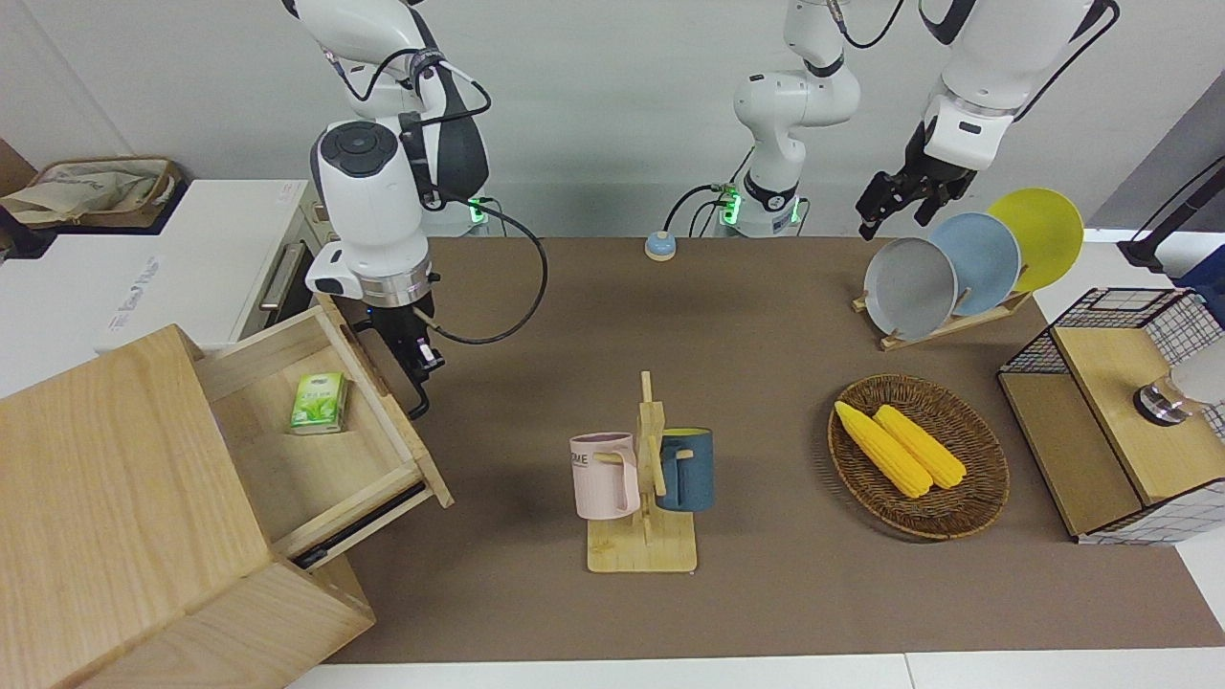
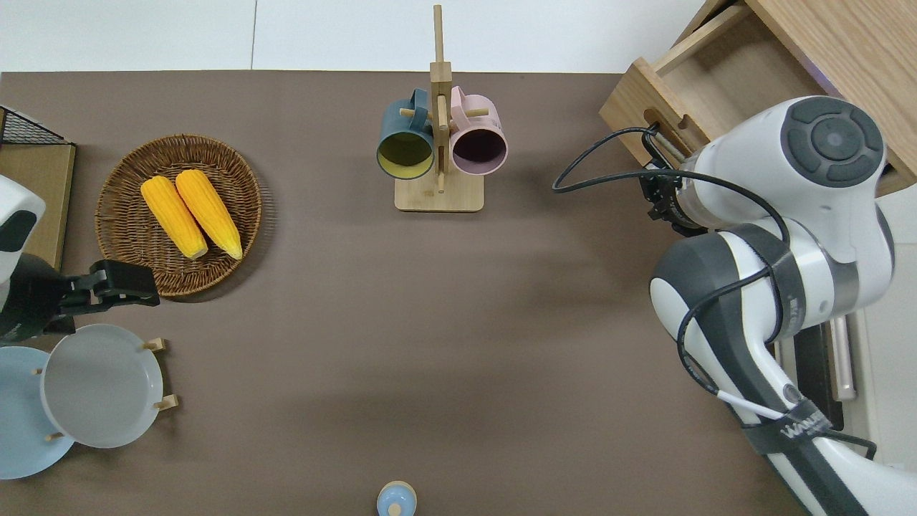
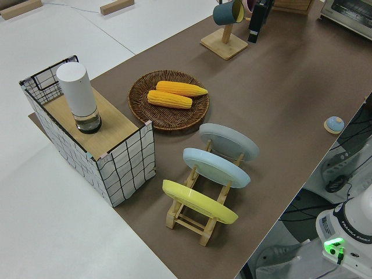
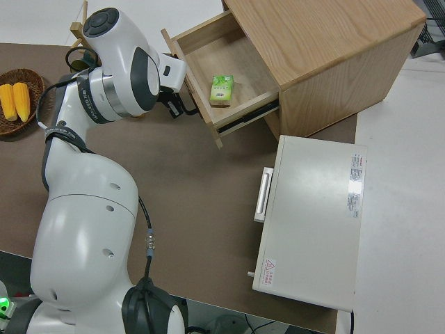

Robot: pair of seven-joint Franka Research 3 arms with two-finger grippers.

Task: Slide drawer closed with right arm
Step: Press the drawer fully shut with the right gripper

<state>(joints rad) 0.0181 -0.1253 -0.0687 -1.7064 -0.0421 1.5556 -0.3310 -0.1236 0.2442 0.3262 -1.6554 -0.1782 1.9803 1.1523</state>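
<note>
The pale-wood drawer (image 1: 316, 459) stands pulled out of its light-wood cabinet (image 1: 115, 498) at the right arm's end of the table. A small green box (image 1: 319, 402) lies inside it. The black bar handle (image 1: 413, 407) runs along the drawer front. My right gripper (image 1: 410, 359) hangs at that front panel, close against the handle; whether it touches the handle does not show. From overhead the right gripper (image 2: 663, 193) sits just off the drawer (image 2: 723, 86) front, on the side nearer the robots. In the right side view the gripper (image 4: 177, 104) meets the drawer (image 4: 222, 59) front. The left arm is parked, its gripper (image 1: 895, 215) raised.
A white toaster oven (image 1: 191, 268) stands beside the cabinet, nearer the robots. A mug rack (image 1: 646, 478) with two mugs is mid-table. A wicker basket (image 1: 976, 498) with corn, a plate rack (image 1: 967, 268) and a wire shelf box (image 1: 1110, 411) are toward the left arm's end.
</note>
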